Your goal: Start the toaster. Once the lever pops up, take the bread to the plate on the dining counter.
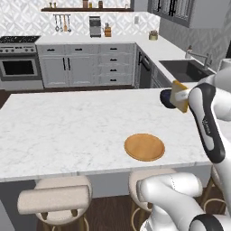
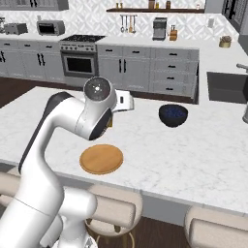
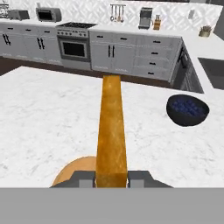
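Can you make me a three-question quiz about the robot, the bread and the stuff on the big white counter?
1. Where is the bread?
A. flat on the plate
B. held in the end effector
C. inside the dark bowl

2. What colour is the plate?
A. orange-brown
B. green
C. white

3. What is on the plate right now?
A. the bread
B. a bowl
C. nothing

Answers:
1. B, the hand view shows the slice edge-on between the two fingertips.
2. A, it looks like a round wooden disc on the dining counter.
3. C, its top is bare in both base views, and the dark bowl sits apart from it.
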Motion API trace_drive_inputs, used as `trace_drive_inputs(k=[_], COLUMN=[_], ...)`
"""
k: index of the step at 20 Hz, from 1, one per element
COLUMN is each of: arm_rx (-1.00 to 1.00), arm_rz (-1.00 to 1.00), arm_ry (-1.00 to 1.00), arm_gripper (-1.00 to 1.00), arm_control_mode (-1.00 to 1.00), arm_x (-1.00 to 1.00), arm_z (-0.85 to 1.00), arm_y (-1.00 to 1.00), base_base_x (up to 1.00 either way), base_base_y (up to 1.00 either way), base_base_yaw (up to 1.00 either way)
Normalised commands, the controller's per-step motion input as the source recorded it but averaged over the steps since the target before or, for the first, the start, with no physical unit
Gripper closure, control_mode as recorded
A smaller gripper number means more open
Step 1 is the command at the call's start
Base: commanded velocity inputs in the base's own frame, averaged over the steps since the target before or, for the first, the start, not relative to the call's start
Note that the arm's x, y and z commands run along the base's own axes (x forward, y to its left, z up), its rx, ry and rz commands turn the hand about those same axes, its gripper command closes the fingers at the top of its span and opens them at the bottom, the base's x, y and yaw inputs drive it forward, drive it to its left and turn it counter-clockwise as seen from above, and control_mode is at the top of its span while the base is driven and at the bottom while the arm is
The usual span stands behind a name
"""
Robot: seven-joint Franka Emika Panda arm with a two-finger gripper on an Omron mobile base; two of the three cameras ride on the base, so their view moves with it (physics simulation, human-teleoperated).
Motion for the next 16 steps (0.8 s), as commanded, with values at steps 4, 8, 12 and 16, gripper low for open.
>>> trace_drive_inputs(k=[4, 8, 12, 16], arm_rx=[-0.01, 0.01, 0.19, 0.54], arm_rz=[-0.01, -0.01, 0.04, 0.05], arm_ry=[0.00, 0.06, 0.21, 0.33], arm_gripper=[1.00, 1.00, 1.00, 1.00], arm_control_mode=[-1.00, -1.00, -1.00, -1.00], arm_x=[0.25, 0.00, -0.18, -0.15], arm_z=[0.00, -0.25, -0.37, -0.22], arm_y=[0.03, 0.07, 0.02, 0.00], base_base_x=[0.00, 0.00, 0.00, 0.00], base_base_y=[0.00, 0.00, 0.00, 0.00], base_base_yaw=[0.00, 0.00, 0.00, 0.00])
